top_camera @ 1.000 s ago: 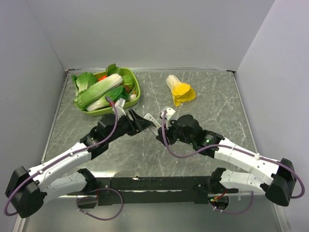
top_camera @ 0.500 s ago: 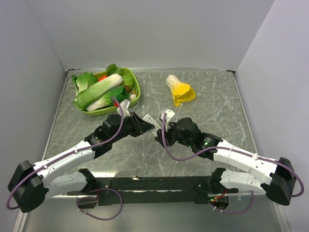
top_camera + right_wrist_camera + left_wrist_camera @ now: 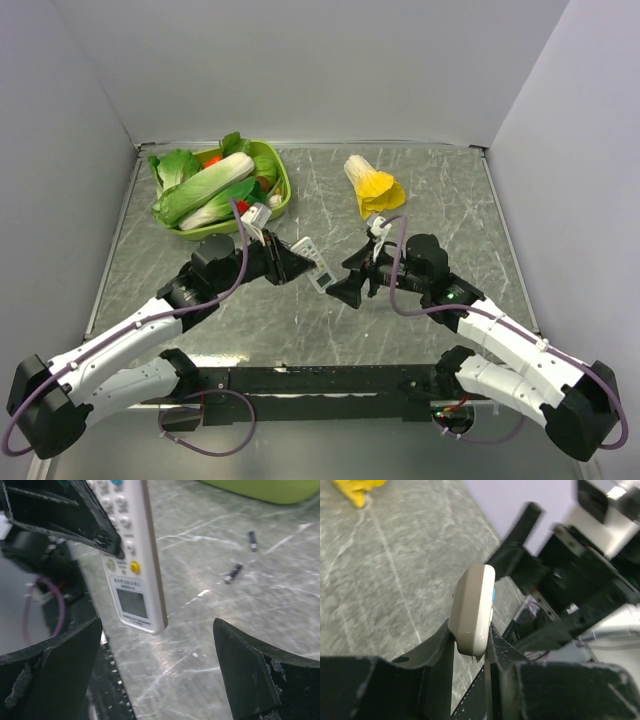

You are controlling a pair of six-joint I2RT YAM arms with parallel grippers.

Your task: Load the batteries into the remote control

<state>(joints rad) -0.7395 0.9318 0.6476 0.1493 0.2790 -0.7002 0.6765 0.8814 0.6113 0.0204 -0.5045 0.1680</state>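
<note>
My left gripper (image 3: 292,262) is shut on the remote control (image 3: 318,278) and holds it off the table near the middle. In the left wrist view the remote's beige edge (image 3: 472,610) is pinched between the fingers of the left gripper (image 3: 468,640). The right wrist view shows its white button face (image 3: 131,555) hanging down, display end lowest. My right gripper (image 3: 342,280) stands wide open just right of the remote and does not touch it. Its jaws (image 3: 157,630) frame the remote's lower end. Two dark batteries (image 3: 233,573) (image 3: 252,540) lie on the marble beyond the remote.
A green bowl (image 3: 283,195) of toy vegetables stands at the back left, its rim (image 3: 270,490) beyond the batteries. A yellow-and-white toy cabbage (image 3: 372,187) lies at the back centre. Grey walls close in the table on three sides.
The left gripper has shut on the remote and now holds it alone. The right gripper has opened wide and let go.
</note>
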